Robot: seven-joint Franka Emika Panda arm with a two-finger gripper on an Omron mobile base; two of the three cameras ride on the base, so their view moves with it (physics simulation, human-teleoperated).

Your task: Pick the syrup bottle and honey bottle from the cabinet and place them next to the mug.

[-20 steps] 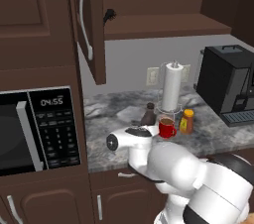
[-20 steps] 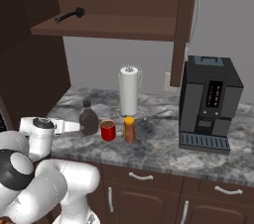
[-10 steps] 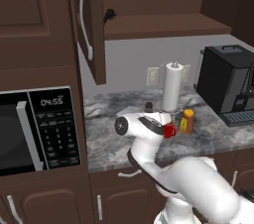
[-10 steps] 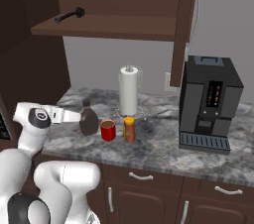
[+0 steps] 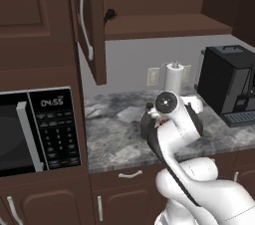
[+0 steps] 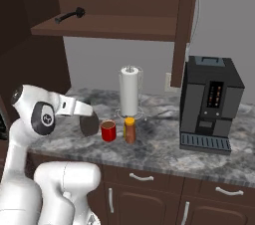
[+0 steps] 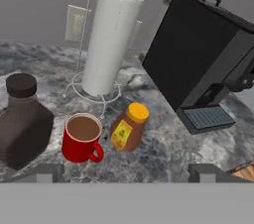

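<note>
Both bottles flank your small bright red mug (image 7: pixel 82 138) on the counter: dark brown syrup bottle (image 7: pixel 22 121) heavy, grip its neck; orange-amber honey bottle (image 7: pixel 128 127) light, probably slick. Gripper open, empty.

Counter (image 7: pixel 163 153): polished grey-veined stone, faint sheen. Cabinet (image 5: pixel 94 25): dark brown wood, satin, with several bright metal handles (image 5: pixel 85 15). Syrup bottle (image 7: pixel 22 126): dark brown, smooth, matt cap. Honey bottle (image 7: pixel 128 127): translucent amber, plastic-looking, yellow cap, paper-like label. Mug (image 7: pixel 82 139): glossy red. Paper roll (image 7: pixel 110 39): matt white on a thin wire stand. Coffee machine (image 7: pixel 198 54): matt black casing.
</note>
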